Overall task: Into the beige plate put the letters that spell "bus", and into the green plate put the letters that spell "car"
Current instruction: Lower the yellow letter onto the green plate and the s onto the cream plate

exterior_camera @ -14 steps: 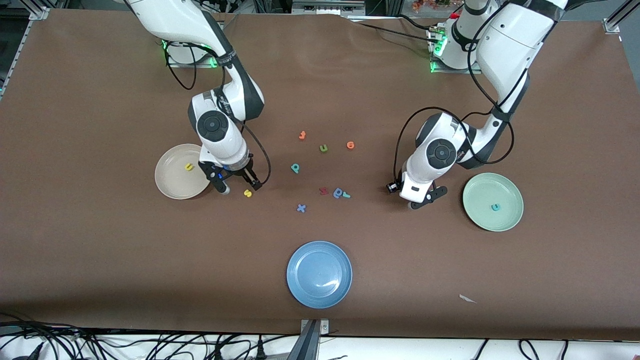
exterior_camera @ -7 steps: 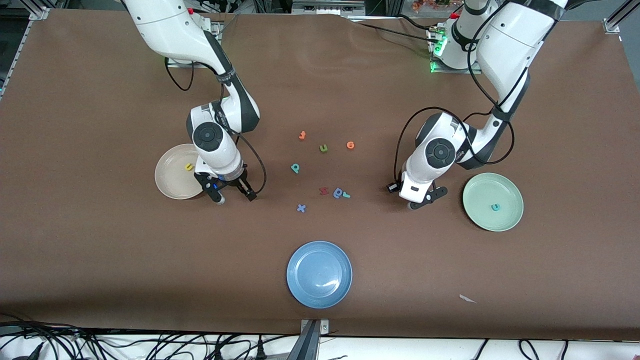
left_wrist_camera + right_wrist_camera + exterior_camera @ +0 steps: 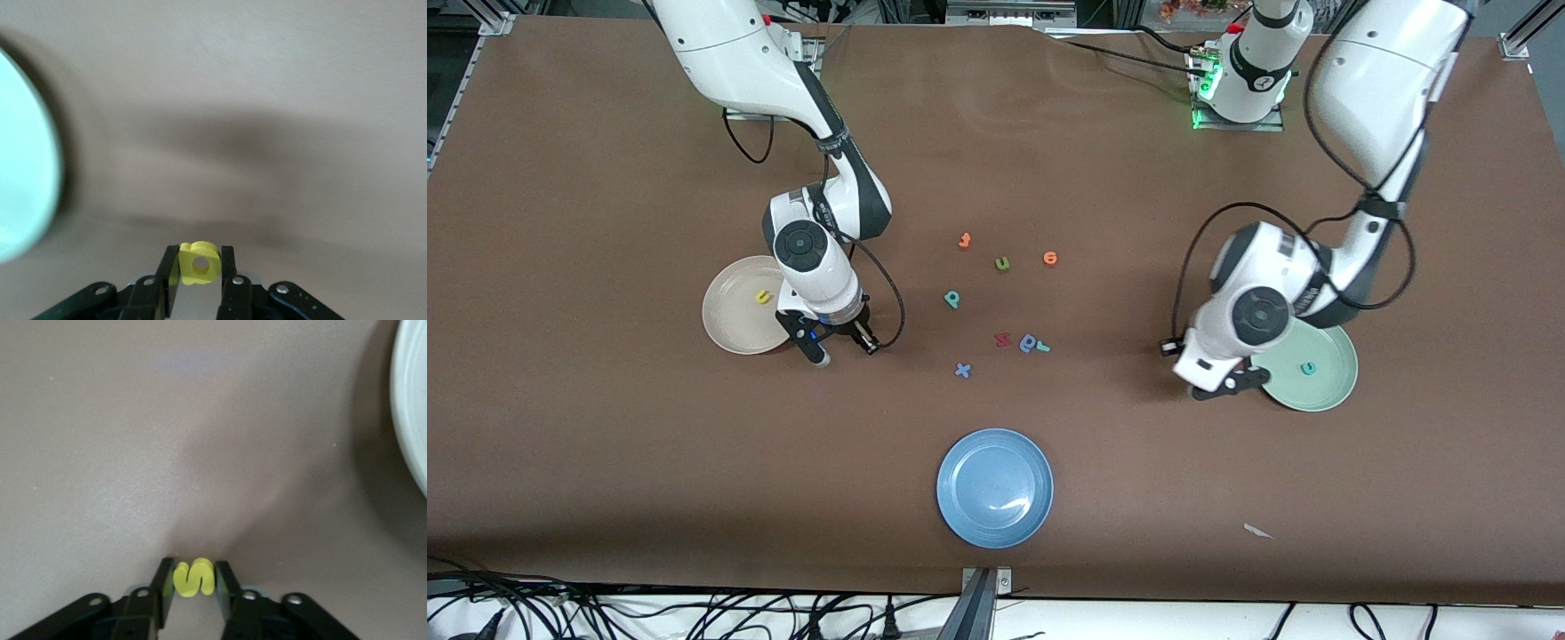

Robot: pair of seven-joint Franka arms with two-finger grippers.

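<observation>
The right claw (image 3: pixel 194 581) grips the yellow "s" (image 3: pixel 194 577) just beside the beige plate (image 3: pixel 734 324). The left claw (image 3: pixel 199 270) holds the yellow "a" (image 3: pixel 199 263) at the green plate (image 3: pixel 1325 391) rim, at its 9 o'clock edge.

A wide brown paper-covered table (image 3: pixel 605 444) carries three round shallow plates: cream-beige (image 3: pixel 729 329), pale mint-green (image 3: pixel 1325 391) and blue (image 3: pixel 995 488). Tiny foam letters lie scattered mid-table: orange (image 3: pixel 964 240), green (image 3: pixel 1002 263), teal (image 3: pixel 952 300), red (image 3: pixel 1002 339), blue (image 3: pixel 962 370). A white scrap (image 3: pixel 1257 531) lies nearer the camera.
</observation>
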